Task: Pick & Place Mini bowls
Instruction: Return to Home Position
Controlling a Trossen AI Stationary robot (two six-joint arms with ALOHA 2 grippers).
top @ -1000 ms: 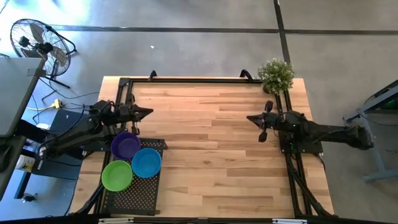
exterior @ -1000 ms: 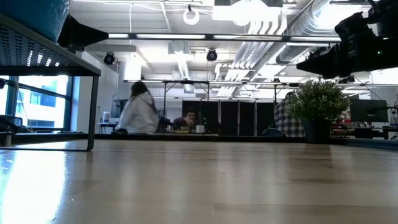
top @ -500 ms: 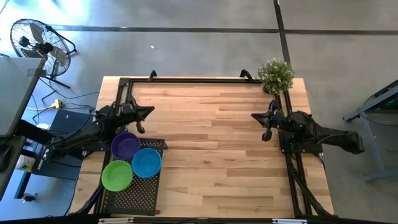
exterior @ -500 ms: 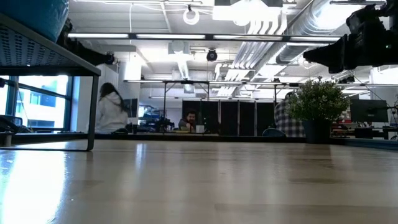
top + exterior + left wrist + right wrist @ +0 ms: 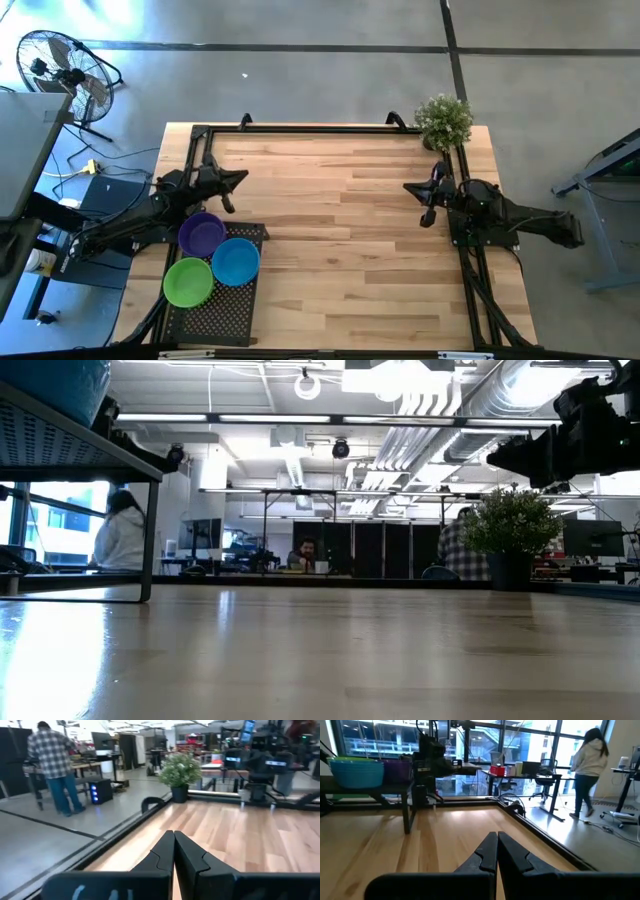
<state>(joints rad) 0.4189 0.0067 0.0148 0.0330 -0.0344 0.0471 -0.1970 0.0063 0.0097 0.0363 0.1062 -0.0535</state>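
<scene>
The mini bowls show in three colours: purple, blue and green. They sit by their bases on a raised black perforated rack at the table's near left corner. In the right wrist view the blue bowls and purple bowls stand far off on that rack. My left gripper hovers shut just beyond the purple bowl, its fingers closed together. My right gripper is also shut and hangs near the table's right edge, far from the bowls.
A small potted plant stands at the far right corner, close behind my right arm. A black frame runs along the table's edges. The wooden tabletop lies between the arms. People move in the room beyond the table.
My right gripper has drawn back a little toward the table's right edge. A person in the room behind has walked across the low view toward its left. The bowls have not moved.
</scene>
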